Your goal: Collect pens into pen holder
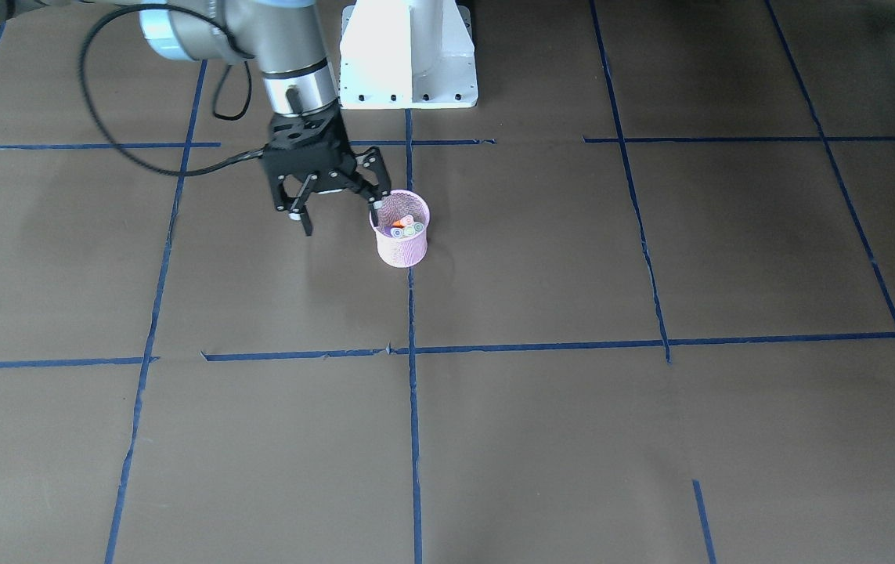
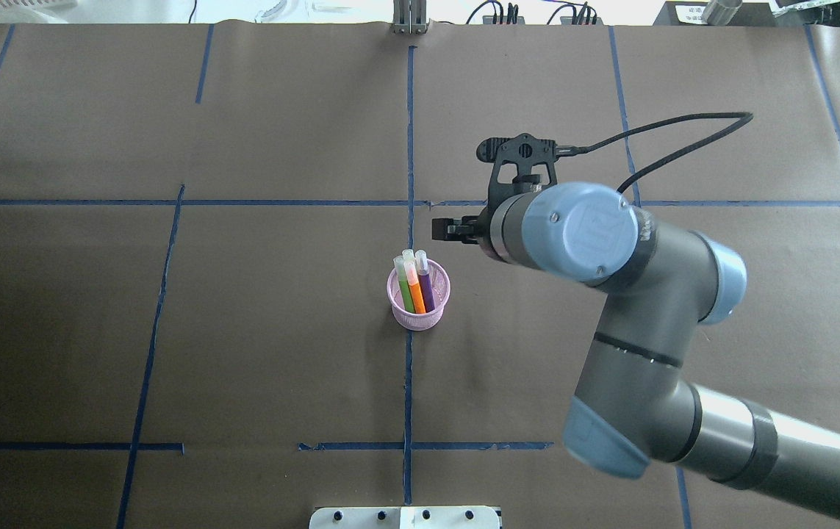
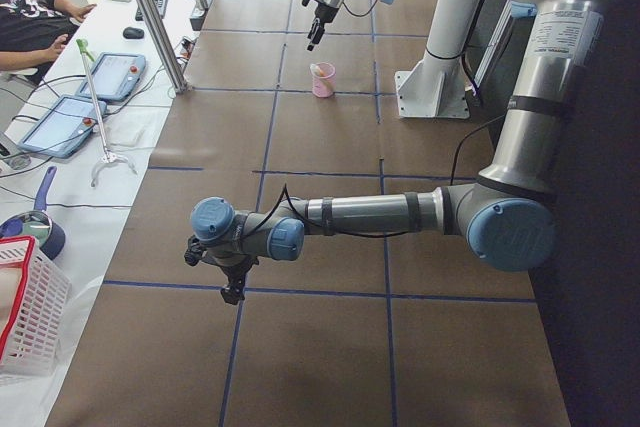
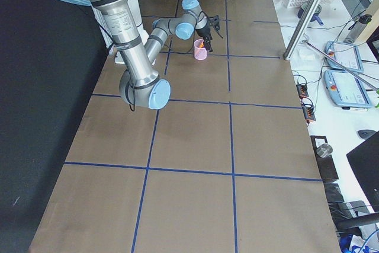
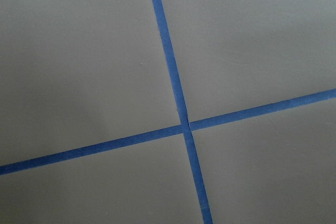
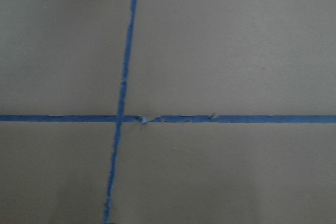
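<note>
Front-facing view: the right gripper (image 1: pixel 341 218) hangs spread wide and empty; one fingertip is just at the rim of the small round pink wire-mesh pen holder (image 1: pixel 402 249); three pen ends (image 1: pixel 406 227) show inside the cup, just beyond that fingertip. I judge the thin mesh light and easy to tip or dent; if I took it at all, I would take it gently across the wall. The pens look like stiff, smooth plastic; they are best pinched mid-barrel, not on the pale caps.

Overhead view: this gives the colours the front view blurs; the short green marker pen (image 2: pixel 406 292), short orange marker pen (image 2: pixel 416 295) and short purple marker pen (image 2: pixel 426 288) stand side by side, caps above the rim, close beside the gripper; its spread is hidden under the wrist here.

Left side view: the left gripper (image 3: pixel 233 287) is low over the brown paper table cover (image 3: pixel 330 137), well apart from the holder; I cannot tell whether it is released or clenched.

Right side view: the holder stands upright just beside the right gripper.

Wrist views: only paper and blue tape lines (image 5: pixel 178 108); no fingers, no holder.
</note>
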